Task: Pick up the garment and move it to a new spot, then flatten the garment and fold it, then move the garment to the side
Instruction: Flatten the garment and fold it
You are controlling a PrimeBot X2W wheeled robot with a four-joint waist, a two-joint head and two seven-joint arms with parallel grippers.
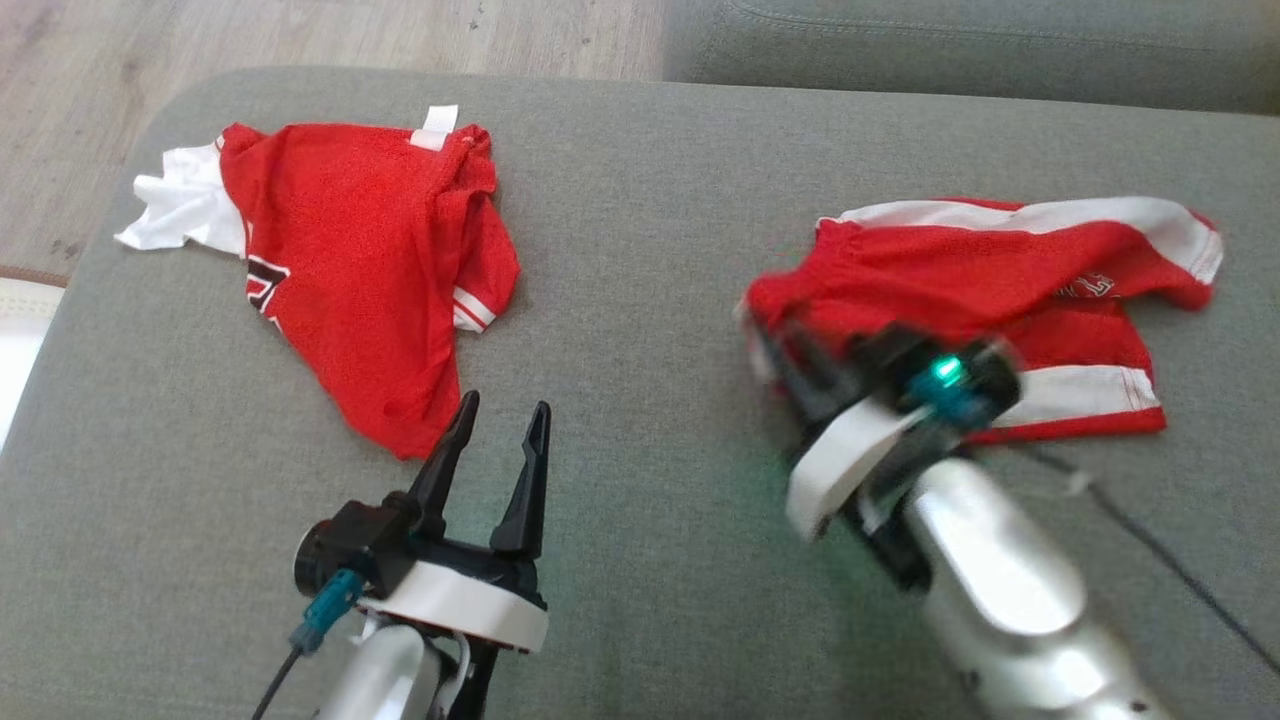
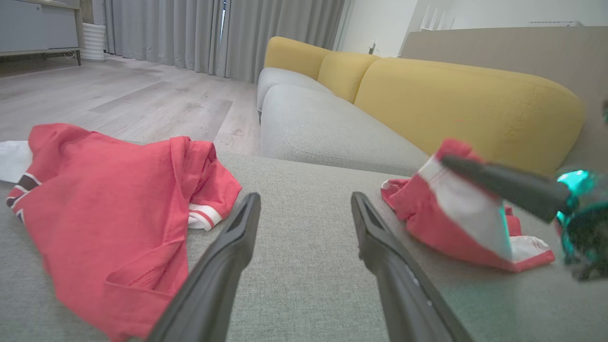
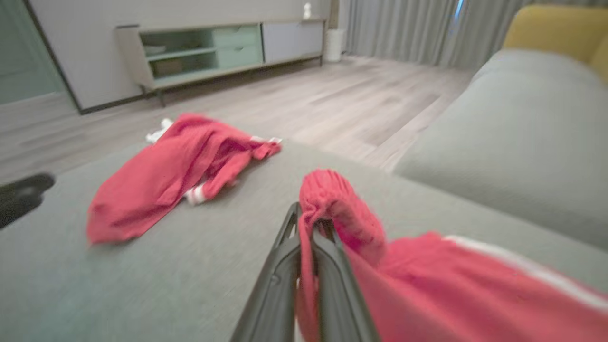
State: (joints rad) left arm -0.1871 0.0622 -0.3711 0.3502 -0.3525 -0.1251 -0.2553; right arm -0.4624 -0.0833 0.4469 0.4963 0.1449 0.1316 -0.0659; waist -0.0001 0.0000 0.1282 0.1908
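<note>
The right arm stretched over the grey cushion, its right gripper clamped on a bunched edge of the red shorts trailing to its right. The left gripper hovered agape, with the red jersey ahead-left. The right wrist view made the pinch plain; the head view blurred it.

The left end effector hovers over the grey seat, fingers spread wide. A crumpled red shirt lies at the view's left. At its right, the right end effector holds up an edge of the red-and-white shorts.
</note>
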